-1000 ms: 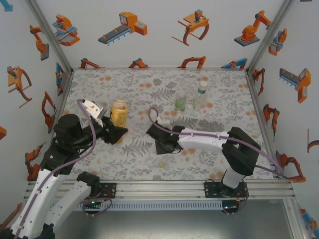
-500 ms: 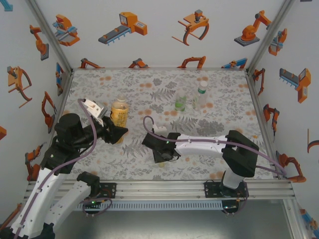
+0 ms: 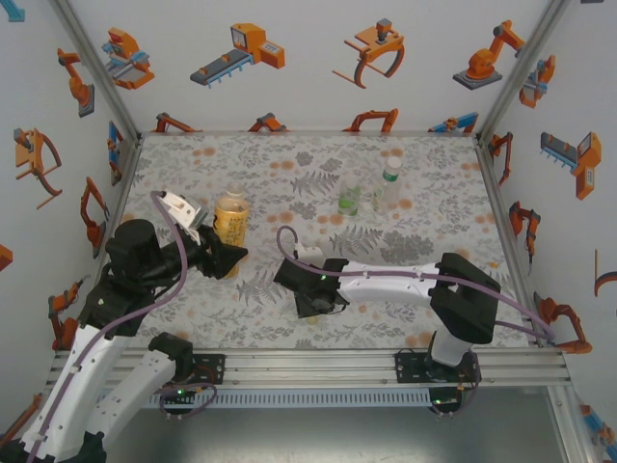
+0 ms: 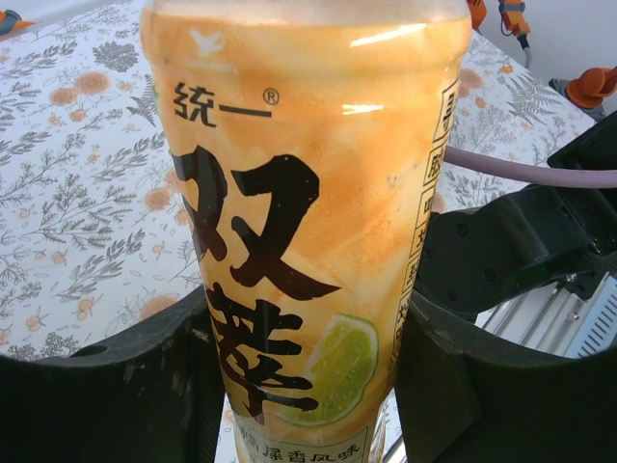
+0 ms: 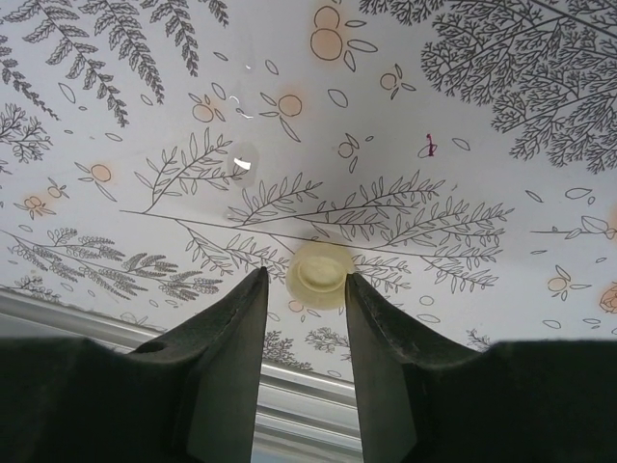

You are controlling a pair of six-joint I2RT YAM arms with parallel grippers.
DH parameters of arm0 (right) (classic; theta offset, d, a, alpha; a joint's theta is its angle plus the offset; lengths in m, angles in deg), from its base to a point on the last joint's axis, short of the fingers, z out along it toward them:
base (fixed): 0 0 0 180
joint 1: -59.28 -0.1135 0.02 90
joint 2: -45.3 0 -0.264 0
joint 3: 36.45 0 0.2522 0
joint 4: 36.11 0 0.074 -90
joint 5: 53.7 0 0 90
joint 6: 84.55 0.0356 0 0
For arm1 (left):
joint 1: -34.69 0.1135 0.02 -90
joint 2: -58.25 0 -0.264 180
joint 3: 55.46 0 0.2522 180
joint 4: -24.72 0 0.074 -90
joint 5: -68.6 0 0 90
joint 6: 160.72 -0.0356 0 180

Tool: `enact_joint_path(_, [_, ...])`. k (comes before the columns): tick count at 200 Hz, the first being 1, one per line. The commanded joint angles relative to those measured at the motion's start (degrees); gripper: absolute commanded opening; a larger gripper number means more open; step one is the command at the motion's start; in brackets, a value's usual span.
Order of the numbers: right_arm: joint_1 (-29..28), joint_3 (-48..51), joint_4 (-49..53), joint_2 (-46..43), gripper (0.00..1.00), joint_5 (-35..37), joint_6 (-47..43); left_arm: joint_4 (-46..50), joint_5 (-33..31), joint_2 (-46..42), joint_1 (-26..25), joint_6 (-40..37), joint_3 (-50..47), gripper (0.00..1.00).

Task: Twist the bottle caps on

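Pale yellow bottle cap (image 5: pixel 321 275) lies flat on the bench (image 5: pixel 463 116) close to its near edge, centred just beyond the right tool (image 5: pixel 306 277). That tool's fingers stand narrowly apart and hold nothing. The right arm, the nearer one, stretches low and leftward over the cap. To the left, the left tool (image 4: pixel 304 367) clamps the upright amber bottle (image 4: pixel 308 193).

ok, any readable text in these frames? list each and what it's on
"统一®": top of the label on the amber bottle, left wrist view.
"双萃": large black characters, same label.
Small print along that label's bottom and right edge: too small or cut off to read.
Label of the green-label bottle, top view: too small to read.
On the tablecloth, right wrist view, a red mark: illegible.
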Motion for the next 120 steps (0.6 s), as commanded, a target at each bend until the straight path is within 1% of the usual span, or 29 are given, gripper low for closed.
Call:
enact_joint_path(1, [-0.56, 0.06, 1.34, 0.65, 0.38, -0.41, 1.26, -1.92, 0.91, 0.24, 0.13, 0.95, -0.53, 0.04])
enact_joint_path(120, [-0.63, -0.4, 2.75, 2.72, 0.39, -1.28, 2.6, -2.59, 1.0, 0.51, 0.18, 1.34, -1.05, 0.04])
